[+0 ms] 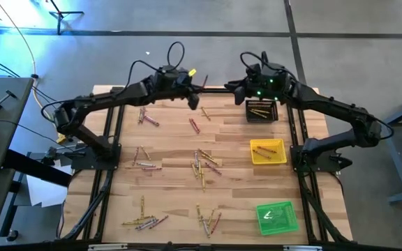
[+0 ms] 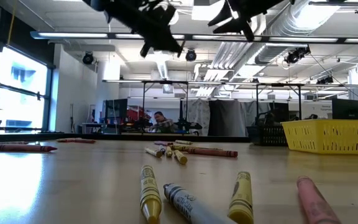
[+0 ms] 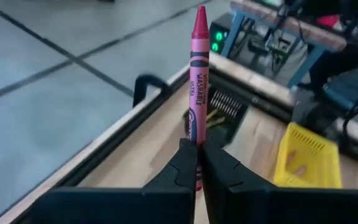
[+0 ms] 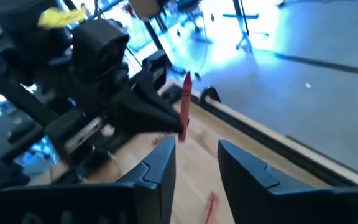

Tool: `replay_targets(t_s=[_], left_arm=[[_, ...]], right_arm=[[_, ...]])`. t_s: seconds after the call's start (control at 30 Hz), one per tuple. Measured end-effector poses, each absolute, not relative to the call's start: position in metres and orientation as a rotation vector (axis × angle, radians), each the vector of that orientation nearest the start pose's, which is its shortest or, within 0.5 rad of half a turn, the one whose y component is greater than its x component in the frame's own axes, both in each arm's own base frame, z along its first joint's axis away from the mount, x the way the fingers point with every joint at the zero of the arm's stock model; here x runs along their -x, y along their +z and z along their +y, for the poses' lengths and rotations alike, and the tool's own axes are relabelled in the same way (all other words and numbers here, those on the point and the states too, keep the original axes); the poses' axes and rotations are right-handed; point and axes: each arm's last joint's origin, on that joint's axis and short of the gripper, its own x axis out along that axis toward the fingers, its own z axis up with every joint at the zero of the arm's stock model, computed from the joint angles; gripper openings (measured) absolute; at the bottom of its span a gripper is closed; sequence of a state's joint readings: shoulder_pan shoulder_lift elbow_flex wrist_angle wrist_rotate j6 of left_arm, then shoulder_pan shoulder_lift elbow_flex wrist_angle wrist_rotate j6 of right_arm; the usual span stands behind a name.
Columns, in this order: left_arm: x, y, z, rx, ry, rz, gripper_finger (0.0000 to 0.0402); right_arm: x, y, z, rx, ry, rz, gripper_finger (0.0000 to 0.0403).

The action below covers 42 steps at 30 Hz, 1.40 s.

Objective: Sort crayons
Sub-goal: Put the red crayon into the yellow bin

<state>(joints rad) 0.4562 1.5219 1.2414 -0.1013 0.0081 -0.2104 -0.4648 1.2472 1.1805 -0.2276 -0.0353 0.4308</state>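
Several crayons lie scattered on the wooden table, in loose clusters at the middle, far left and near edge; the low view shows some up close. My left gripper hangs over the table's far edge, shut on a red crayon. My right gripper stands open just to its right, high above the table, nothing between its fingers. In the low view both grippers show at the top, the left and the right. My left gripper pinches the red crayon's blunt lower end between its two fingers. The fingers come roughly level and lie across the crayon. The crayon stands nearly upright above them, pointed tip up, lifted clear of the table.
Three small square trays line the right side: a black one at the far edge with crayons in it, a yellow one in the middle, a green one near the front. A person sits in the room beyond.
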Motion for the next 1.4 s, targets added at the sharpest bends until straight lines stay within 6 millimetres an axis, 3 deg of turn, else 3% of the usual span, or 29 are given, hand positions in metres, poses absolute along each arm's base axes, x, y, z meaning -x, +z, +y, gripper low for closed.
replay_targets(t_s=[0.3, 0.8, 1.4], left_arm=[[-0.326, 0.353, 0.134, 0.305, 0.501, 0.173, 0.0], [-0.336, 0.363, 0.111, 0.411, 0.441, 0.097, 0.0], [-0.339, 0.366, 0.103, 0.445, 0.405, 0.058, 0.0]], right_arm=[[-0.255, 0.374, -0.126, -0.571, -0.47, 0.088, 0.0158], [-0.263, 0.385, -0.111, -0.604, -0.438, -0.028, 0.0161], [-0.277, 0.38, -0.105, -0.615, -0.421, -0.049, 0.0161]])
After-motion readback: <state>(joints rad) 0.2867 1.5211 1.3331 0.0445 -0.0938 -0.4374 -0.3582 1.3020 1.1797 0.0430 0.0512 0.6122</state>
